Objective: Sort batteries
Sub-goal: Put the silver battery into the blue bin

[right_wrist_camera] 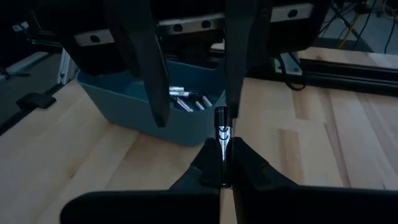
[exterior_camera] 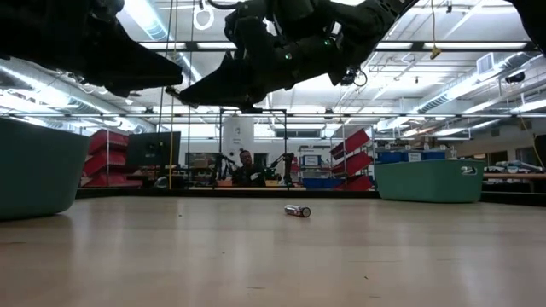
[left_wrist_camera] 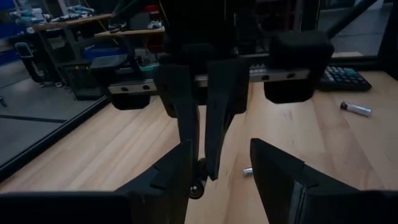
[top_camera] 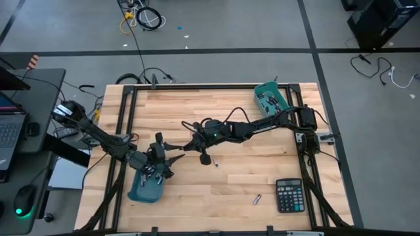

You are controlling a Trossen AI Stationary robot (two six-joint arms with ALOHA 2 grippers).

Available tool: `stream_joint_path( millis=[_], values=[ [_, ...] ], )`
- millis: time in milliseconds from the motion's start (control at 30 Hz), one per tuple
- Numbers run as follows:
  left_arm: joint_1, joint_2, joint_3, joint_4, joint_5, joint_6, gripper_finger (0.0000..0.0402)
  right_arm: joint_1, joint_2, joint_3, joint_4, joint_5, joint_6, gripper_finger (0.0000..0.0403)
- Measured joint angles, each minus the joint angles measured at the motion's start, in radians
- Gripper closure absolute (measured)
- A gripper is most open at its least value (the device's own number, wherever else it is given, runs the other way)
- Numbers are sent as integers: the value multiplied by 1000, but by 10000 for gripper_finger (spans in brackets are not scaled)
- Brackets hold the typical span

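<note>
Wooden surface [top_camera: 230, 190], mid-area: right claw [right_wrist_camera: 222, 163] clamps one battery [right_wrist_camera: 221, 134] end-on, held out to left claw [left_wrist_camera: 217, 171], which stands open. Cell likely light, rigid, slick; best pinched across its barrel.

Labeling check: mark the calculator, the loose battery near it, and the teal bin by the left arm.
calculator [top_camera: 289, 195]: high view, middle of its keypad.
loose battery [top_camera: 257, 198]: high view, middle of the cell.
teal bin [top_camera: 136, 192]: high view, its outer rim.
</note>
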Motion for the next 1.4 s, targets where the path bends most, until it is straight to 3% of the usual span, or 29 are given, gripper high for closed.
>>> stream_joint_path(
  millis=[400,1033,1267,1400],
  values=[
    [-1,0,0,-28,-11,-3,244,1,0,0,4,0,0,396],
    [-1,0,-1,-55,-30,-9,327,14,-1,0,29,-1,-24,396],
    [-2,-1,-1,-58,-25,-6,379,14,-1,-2,27,-7,-31,396],
    [-2,-1,-1,-59,-26,-4,384,14,-1,-2,27,-7,-30,396]
  ],
)
